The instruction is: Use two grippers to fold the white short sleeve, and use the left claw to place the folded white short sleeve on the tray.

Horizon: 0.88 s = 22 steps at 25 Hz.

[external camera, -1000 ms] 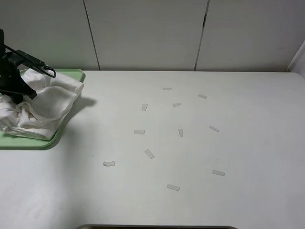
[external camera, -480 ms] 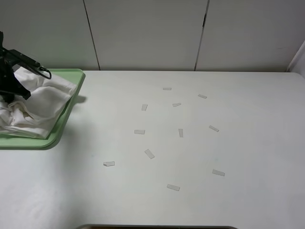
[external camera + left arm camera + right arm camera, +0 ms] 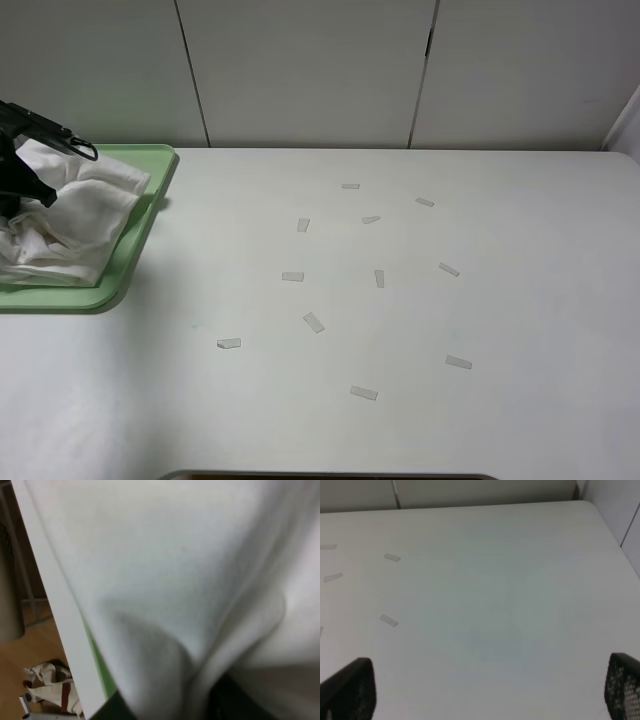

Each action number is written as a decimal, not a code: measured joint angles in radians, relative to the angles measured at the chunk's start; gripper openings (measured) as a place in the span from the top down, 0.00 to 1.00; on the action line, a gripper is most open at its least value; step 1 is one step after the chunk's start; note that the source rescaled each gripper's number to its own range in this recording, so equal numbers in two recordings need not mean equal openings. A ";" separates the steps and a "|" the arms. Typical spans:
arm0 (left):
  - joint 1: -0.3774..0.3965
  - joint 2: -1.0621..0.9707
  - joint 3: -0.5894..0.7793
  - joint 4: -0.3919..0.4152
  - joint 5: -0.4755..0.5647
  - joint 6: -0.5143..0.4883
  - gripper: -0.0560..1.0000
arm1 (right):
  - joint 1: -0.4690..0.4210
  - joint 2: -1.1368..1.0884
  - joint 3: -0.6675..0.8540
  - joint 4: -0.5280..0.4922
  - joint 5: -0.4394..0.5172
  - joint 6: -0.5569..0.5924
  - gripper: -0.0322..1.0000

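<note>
The white short sleeve (image 3: 75, 215) lies bunched on the pale green tray (image 3: 152, 160) at the far left of the exterior high view. Its right edge lies just inside the tray's right rim. My left claw (image 3: 18, 185) is at the shirt's left side, and the cloth rises up to it, so it looks shut on the fabric. In the left wrist view the white short sleeve (image 3: 180, 565) fills the frame, with a sliver of the tray (image 3: 100, 667) beside it. My right gripper (image 3: 487, 687) is open and empty over bare table, and it is out of the exterior high view.
Several small white tape scraps (image 3: 314, 322) lie scattered over the middle and right of the white table (image 3: 500, 420). The table's left edge (image 3: 55, 610) runs close beside the tray, with floor clutter below. A wall stands behind the table.
My left claw has moved left and a little up with the shirt. The cloth that overhung the tray's right side has been drawn onto the tray.
</note>
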 joint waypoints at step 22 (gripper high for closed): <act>0.001 -0.057 -0.061 -0.051 0.003 -0.072 0.00 | 0.000 0.000 0.000 0.000 0.000 0.000 0.00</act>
